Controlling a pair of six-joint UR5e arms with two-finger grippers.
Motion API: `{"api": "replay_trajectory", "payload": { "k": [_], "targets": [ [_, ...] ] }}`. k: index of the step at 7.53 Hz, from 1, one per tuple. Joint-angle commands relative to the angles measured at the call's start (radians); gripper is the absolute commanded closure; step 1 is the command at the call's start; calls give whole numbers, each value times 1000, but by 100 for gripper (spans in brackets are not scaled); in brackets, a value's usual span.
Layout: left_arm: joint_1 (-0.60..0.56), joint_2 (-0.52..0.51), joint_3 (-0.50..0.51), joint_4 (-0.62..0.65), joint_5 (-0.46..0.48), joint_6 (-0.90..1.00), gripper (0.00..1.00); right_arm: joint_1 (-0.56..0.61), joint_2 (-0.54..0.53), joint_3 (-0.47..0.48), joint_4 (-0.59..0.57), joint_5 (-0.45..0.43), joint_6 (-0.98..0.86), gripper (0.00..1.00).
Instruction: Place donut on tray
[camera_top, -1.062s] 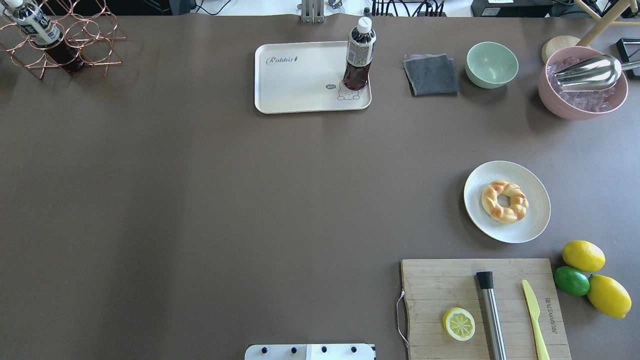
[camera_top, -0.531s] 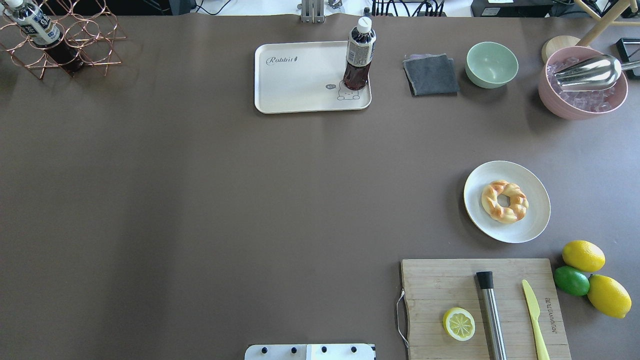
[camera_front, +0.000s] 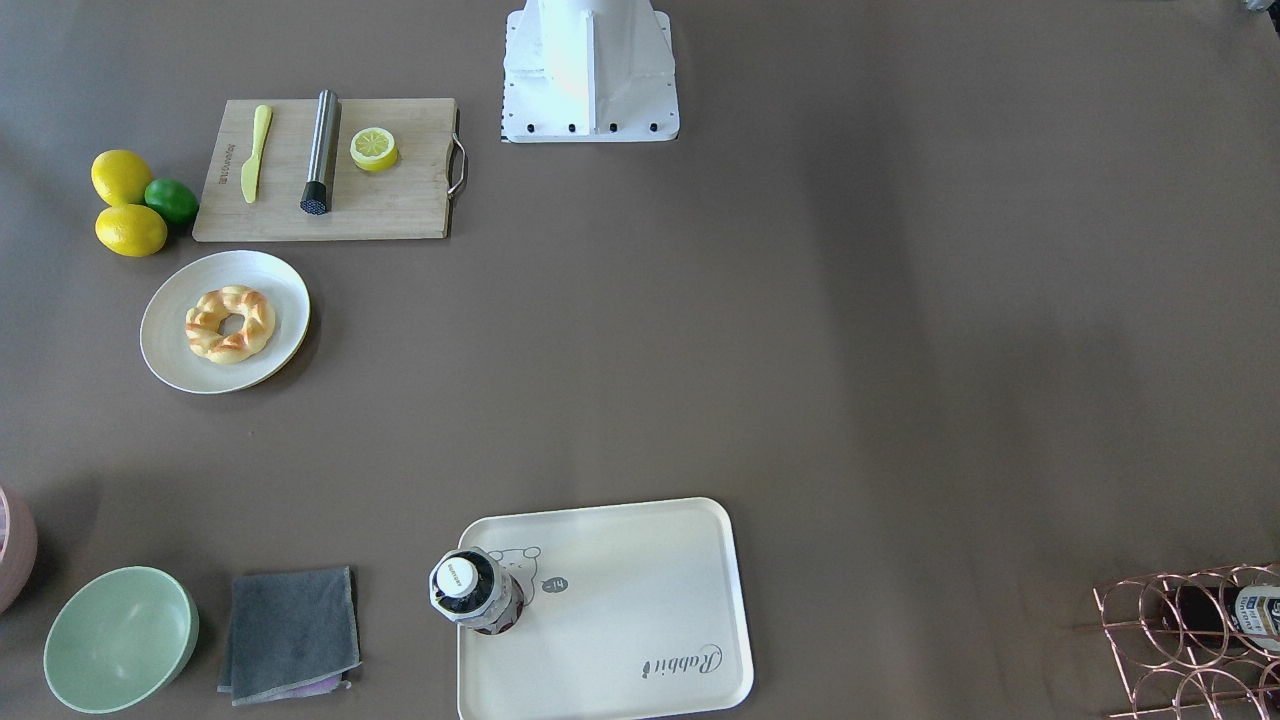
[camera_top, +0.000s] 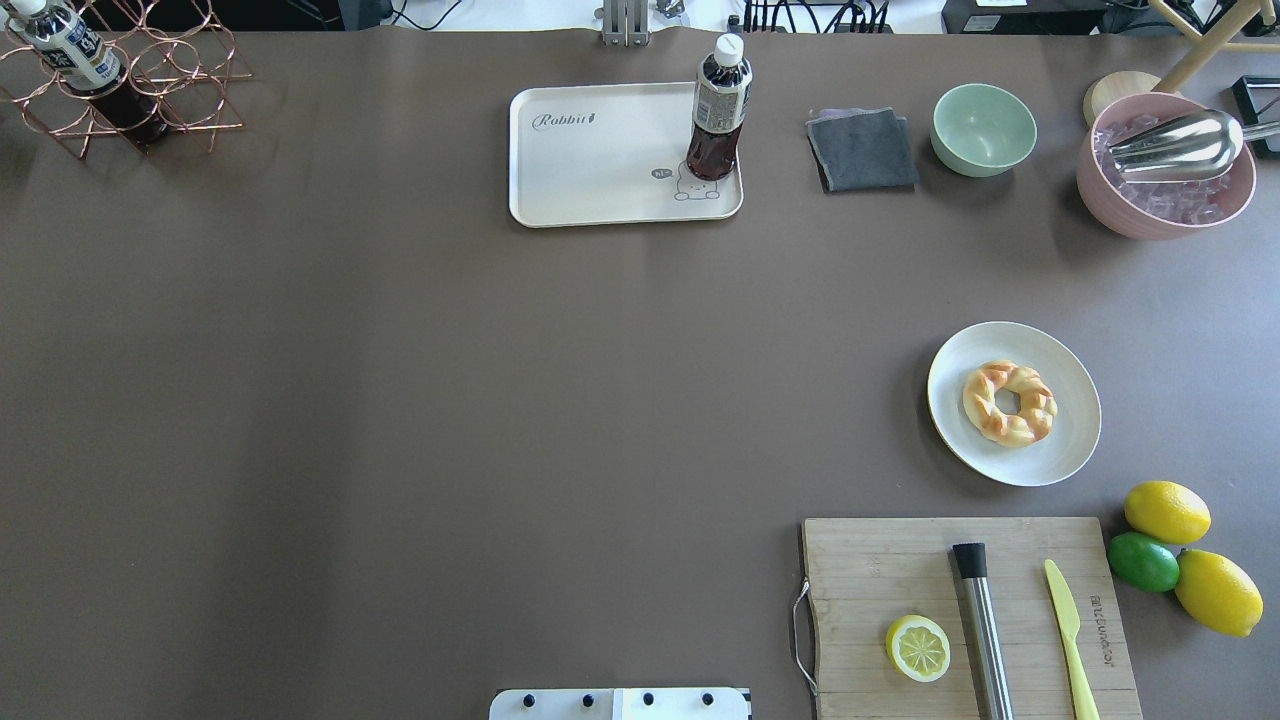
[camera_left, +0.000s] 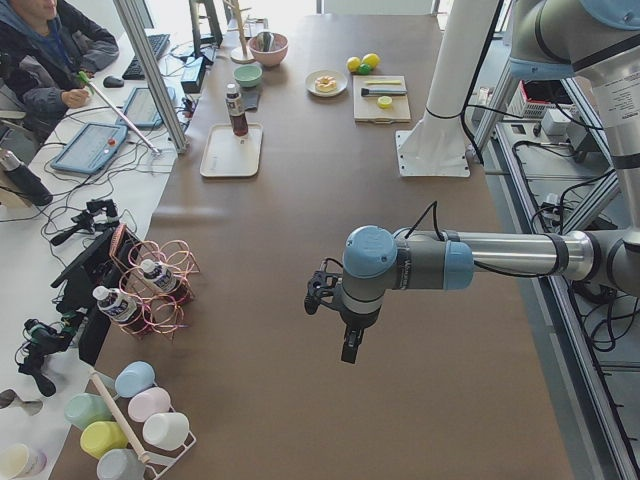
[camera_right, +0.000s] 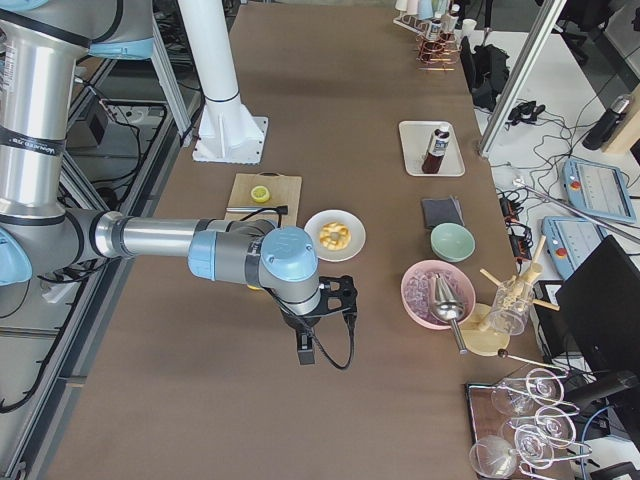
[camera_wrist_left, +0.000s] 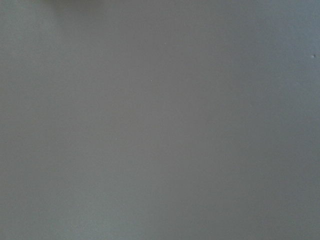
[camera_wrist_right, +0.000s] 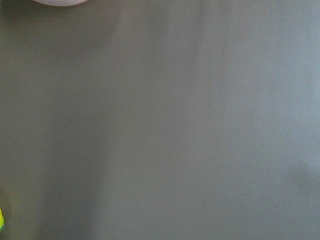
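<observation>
Left jaws: on the end of the left arm, pointing down above bare table near the end by the copper wire rack. They showed only in the side view, so I could not tell how far apart they stood, but they held nothing.
Right jaws: on the right arm, pointing down above the table's other end, near the pink ice bowl. Again side view only, so their opening could not be told, but they too held nothing.
Wrist cameras: both showed bare table. The right one also caught a pale rim at the top left corner and a yellow speck at the bottom left.
Donut: lay flat on the round white plate, on the robot's right, well apart from both arms.
Plate's neighbours: wooden cutting board just nearer the robot, carrying a lemon half, a steel muddler and a yellow-green knife. Two lemons and a lime lay beside the board.
Tray: at the far edge, well apart from the donut, with an upright dark drink bottle on its bear drawing.
Beside the tray: a folded grey cloth, then a green bowl, then the ice bowl with a metal scoop in it.
</observation>
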Motion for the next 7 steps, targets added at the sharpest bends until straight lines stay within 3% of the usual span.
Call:
{"api": "replay_trajectory", "payload": {
  "k": [1, 5, 7],
  "targets": [
    [-3, -5, -7, -1, 1, 0, 2, -2, -7, 16, 0, 6, -1, 0],
    [-5, 9, -33, -4, -2, 0, 2, -9, -10, 13, -2, 23, 16, 0],
    [-3, 9, -31, -2, -2, 0, 2, -80, 1, 25, 1, 67, 86, 3]
  ]
}}
